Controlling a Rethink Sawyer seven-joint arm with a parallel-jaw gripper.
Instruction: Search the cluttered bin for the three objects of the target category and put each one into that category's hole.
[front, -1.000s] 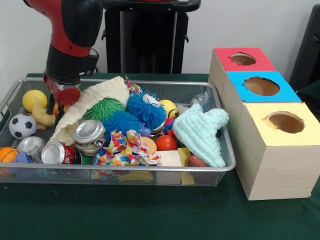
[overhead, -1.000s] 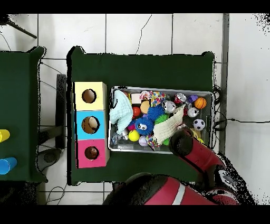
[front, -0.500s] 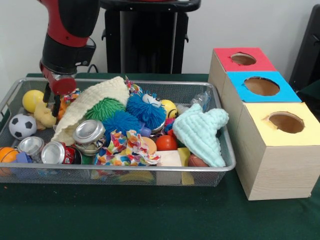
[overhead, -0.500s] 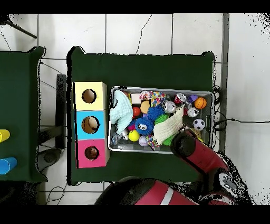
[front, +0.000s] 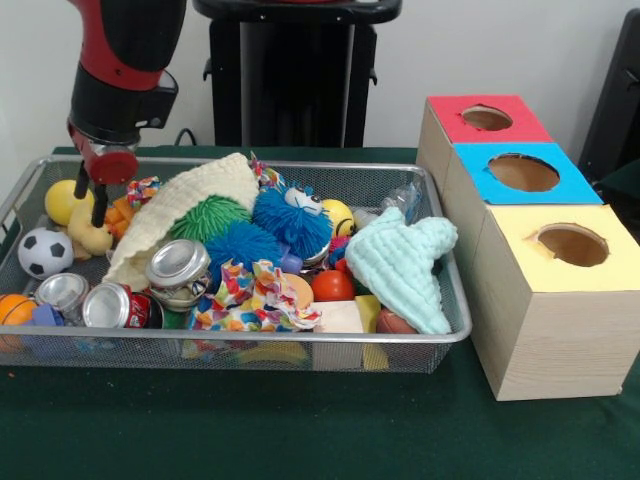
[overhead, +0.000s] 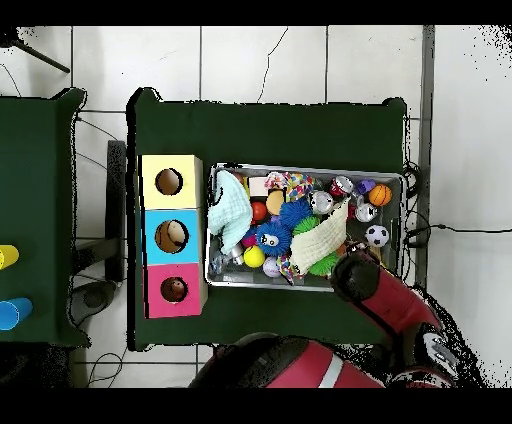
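Gripper (front: 88, 205) fingers spread, empty, over duck (front: 88, 232) in basket (front: 300, 345); red hole (front: 487, 118) awaits; nothing visibly sorted.

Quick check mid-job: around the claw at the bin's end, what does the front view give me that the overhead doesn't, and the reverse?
Front view only: the claw hanging over the yellow duck, beside the yellow ball. Overhead only: the arm covering that corner, and something inside the red hole. Both: the wire bin, cream cloth and soccer ball.
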